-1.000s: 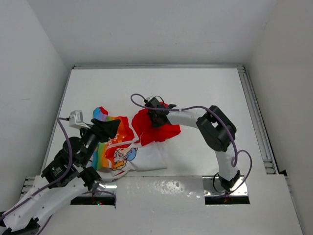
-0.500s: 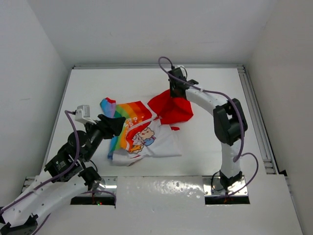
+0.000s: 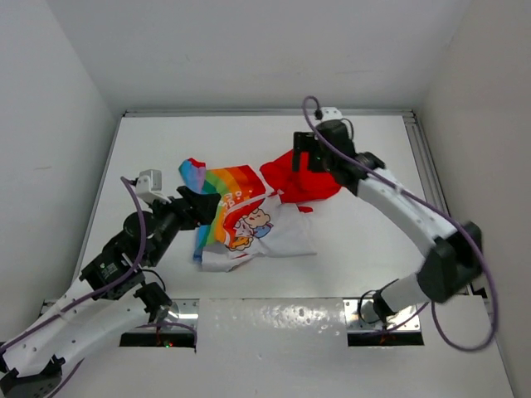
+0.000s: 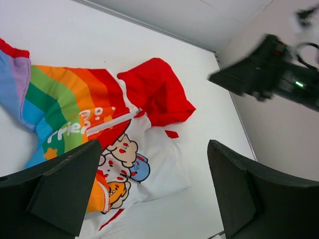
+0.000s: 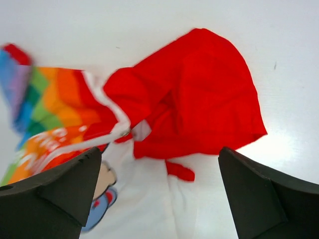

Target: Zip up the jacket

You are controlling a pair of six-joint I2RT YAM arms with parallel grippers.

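Crumpled on the white table (image 3: 373, 240), about mid-surface and front side up: the jacket (image 3: 249, 220), resting free of both arms. At the jacket's far right end, the red hood (image 3: 303, 184), bunched and folded over itself, with a small red tab (image 5: 179, 171) just below it on the white cloth. Along the jacket's far left side, the rainbow-striped panel (image 3: 234, 181), crossed by white lettering (image 4: 75, 124); beyond that panel, further left, a striped sleeve end (image 3: 192, 172) with a red cuff. On the jacket's near half, the cartoon character print (image 3: 253, 222) on white. From the lettering up to the base of the hood, a white strip (image 4: 112, 122) along the front edge; zipped or not, impossible to tell. At the jacket's left edge, the left gripper (image 3: 207, 201), tips over the rim of the rainbow-striped panel, raised off the cloth, fingers spread wide with nothing between them. Above the jacket's far right end, over the hood, the right gripper (image 3: 305, 162), likewise wide apart and empty, clear of the fabric
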